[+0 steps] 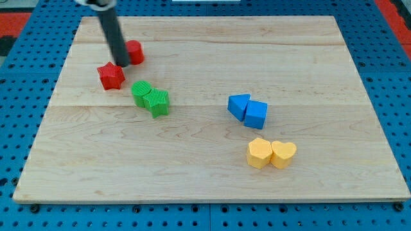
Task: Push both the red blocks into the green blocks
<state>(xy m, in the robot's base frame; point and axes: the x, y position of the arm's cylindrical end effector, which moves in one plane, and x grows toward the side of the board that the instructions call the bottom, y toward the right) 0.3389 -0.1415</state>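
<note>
My tip (pixel 122 63) sits at the view's upper left, touching or just left of a red round block (pixel 134 52) and just above right of a red star block (pixel 111 76). Two green blocks lie touching each other below and to the right: a rounded green block (pixel 141 92) and a green star block (pixel 157 102). The red star block is a short gap up-left of the rounded green block. The rod hides part of the red round block's left side.
A blue triangular block (pixel 239 106) and a blue cube (pixel 256 114) touch at centre right. Two yellow blocks, one hexagonal (pixel 259 153) and one heart-shaped (pixel 283 153), touch below them. The wooden board (pixel 205 186) lies on a blue pegboard.
</note>
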